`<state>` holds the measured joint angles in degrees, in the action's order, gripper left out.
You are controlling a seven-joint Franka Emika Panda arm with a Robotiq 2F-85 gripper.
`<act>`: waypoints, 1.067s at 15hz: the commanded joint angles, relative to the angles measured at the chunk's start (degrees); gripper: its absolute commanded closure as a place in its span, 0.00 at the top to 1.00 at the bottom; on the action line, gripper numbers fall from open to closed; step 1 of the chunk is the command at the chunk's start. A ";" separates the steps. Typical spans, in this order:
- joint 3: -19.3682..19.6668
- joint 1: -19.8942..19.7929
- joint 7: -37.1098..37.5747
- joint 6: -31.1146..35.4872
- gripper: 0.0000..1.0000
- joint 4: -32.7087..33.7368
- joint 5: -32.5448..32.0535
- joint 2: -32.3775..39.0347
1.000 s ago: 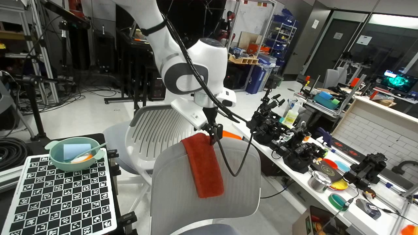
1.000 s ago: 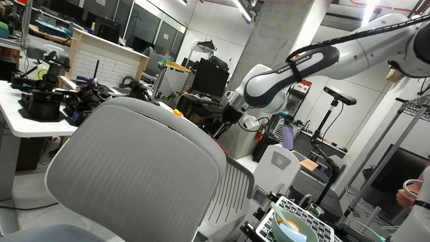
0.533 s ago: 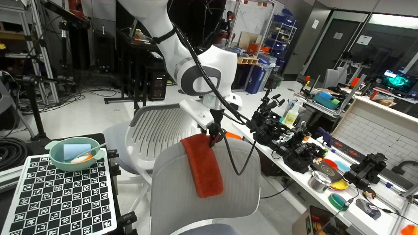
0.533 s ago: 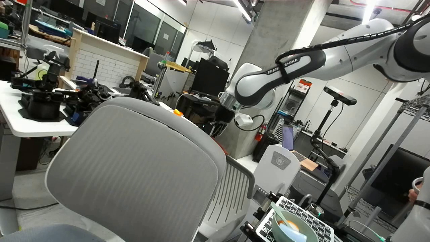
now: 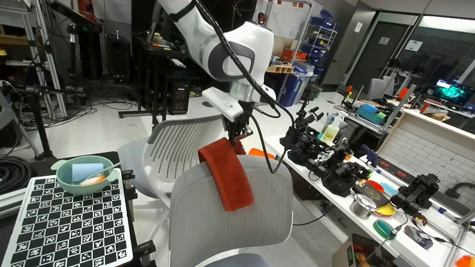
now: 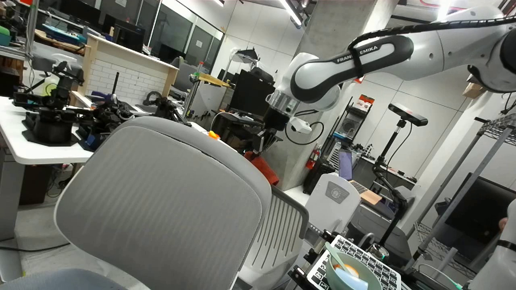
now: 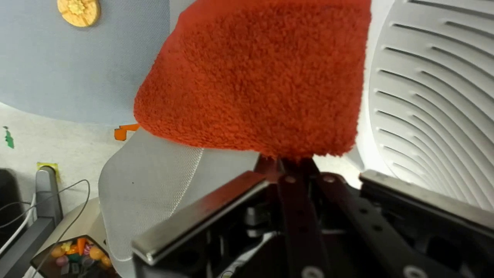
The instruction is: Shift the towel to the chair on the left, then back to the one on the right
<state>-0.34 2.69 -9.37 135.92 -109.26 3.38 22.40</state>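
The red towel (image 5: 231,181) hangs over the backrest of the grey mesh chair (image 5: 272,207), its upper fold pulled up off the top edge. My gripper (image 5: 236,140) is shut on that fold, just above and behind the backrest. In the wrist view the towel (image 7: 266,81) fills the upper middle and covers the fingertips of the gripper (image 7: 289,159). A white slatted chair (image 5: 169,148) stands beside the mesh chair, also seen in the wrist view as slatted plastic (image 7: 428,100). In an exterior view the mesh chair (image 6: 161,201) hides most of the towel (image 6: 264,169).
A green bowl (image 5: 83,189) sits on a checkered board (image 5: 74,226) near the chairs. Small black robot arms (image 5: 330,163) stand on a long white table (image 5: 323,185). A loose black cable (image 5: 261,144) loops from my wrist.
My gripper has closed on the towel and risen, lifting its top fold off the backrest and drawing the hanging part upward. The mesh chair has shifted slightly.
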 commanded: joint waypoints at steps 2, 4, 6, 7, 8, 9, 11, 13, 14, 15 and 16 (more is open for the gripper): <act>-1.32 -0.46 1.05 -5.11 0.01 -0.49 -0.95 -6.16; -1.63 -0.65 0.64 -6.95 0.01 0.16 -0.20 -9.06; -1.89 -0.79 0.14 -9.48 0.01 1.94 0.76 -11.65; -1.99 -0.76 -0.06 -10.94 0.01 3.18 1.19 -12.78; -2.13 -0.59 -0.06 -12.48 0.01 4.77 1.55 -13.91; -2.37 -0.35 -0.10 -14.06 0.01 6.60 1.95 -14.78; -3.01 0.15 0.00 -17.42 0.01 11.06 2.82 -15.31; -3.88 0.97 0.83 -20.12 0.01 15.54 3.34 -14.64; -4.33 1.49 1.38 -20.81 0.01 17.27 3.37 -14.12; -4.90 2.13 1.96 -21.26 0.01 18.46 3.51 -13.70; -5.42 2.70 2.55 -21.43 0.01 19.31 3.44 -13.27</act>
<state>-4.35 4.15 -8.59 116.96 -94.84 6.12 6.72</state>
